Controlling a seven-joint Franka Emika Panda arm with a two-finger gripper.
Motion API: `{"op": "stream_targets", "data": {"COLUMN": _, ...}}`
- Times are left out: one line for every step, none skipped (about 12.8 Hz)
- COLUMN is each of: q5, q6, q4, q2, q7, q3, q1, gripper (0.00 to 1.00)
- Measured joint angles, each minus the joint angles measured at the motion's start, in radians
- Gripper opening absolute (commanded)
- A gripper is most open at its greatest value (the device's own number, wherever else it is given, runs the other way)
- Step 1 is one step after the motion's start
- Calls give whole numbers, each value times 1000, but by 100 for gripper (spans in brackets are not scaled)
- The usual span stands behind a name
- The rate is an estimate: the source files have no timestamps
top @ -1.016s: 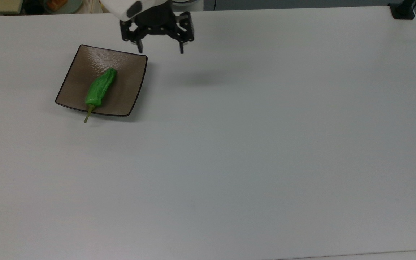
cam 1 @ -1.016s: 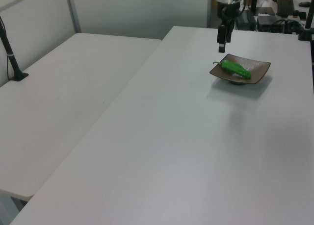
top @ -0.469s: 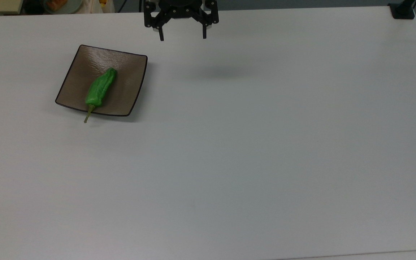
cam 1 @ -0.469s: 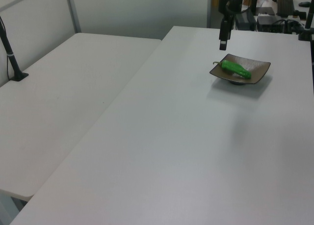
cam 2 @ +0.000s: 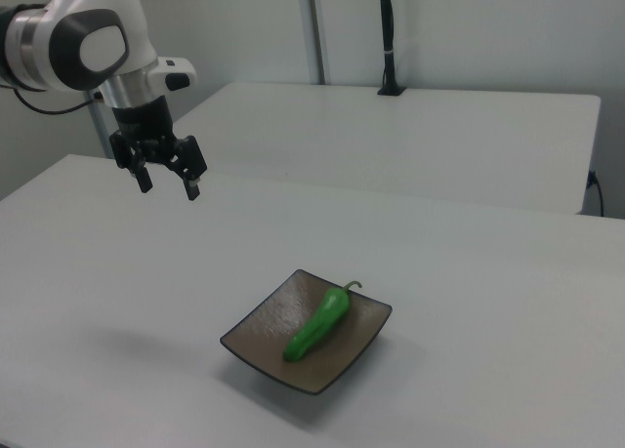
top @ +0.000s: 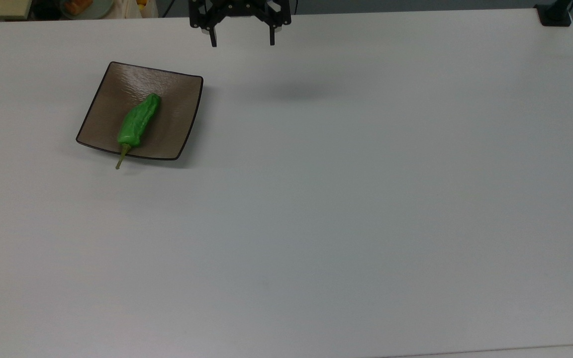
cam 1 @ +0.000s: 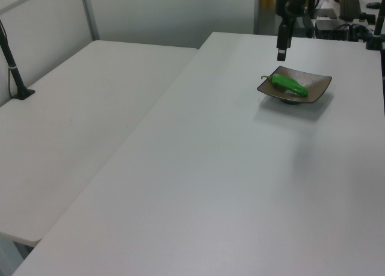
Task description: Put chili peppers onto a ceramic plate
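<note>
- A square brown ceramic plate (top: 167, 99) sits on the white counter (top: 346, 209) toward the top view's left, its glossy glaze rippled and its thin rim dark
- A bright green chili pepper (top: 138, 121) lies diagonally across the plate, its wrinkled body wholly inside the rim and its olive-brown stem (top: 122, 158) reaching over the plate's near edge in the top view
- To the top view's right of the plate, at the far edge of the counter, the robot's hand (top: 242, 39) hangs in the air, released, its two black fingers spread wide apart and grasping nothing
- A faint shadow (top: 291, 92) lies on the bare counter below the hand
- In the right view the hand (cam 2: 168, 186) hovers high, to the right view's left of the plate (cam 2: 256, 336), well apart from the pepper (cam 2: 317, 324)
- A second white table (cam 2: 410, 136) stands behind, with a black post (cam 2: 387, 38) rising from it
</note>
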Motion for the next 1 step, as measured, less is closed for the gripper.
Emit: {"op": "stream_targets", "data": {"q5": 0, "q6": 0, "q4": -1, "q2": -2, "q7": 0, "q3": -12, "q1": 7, "gripper": 100}}
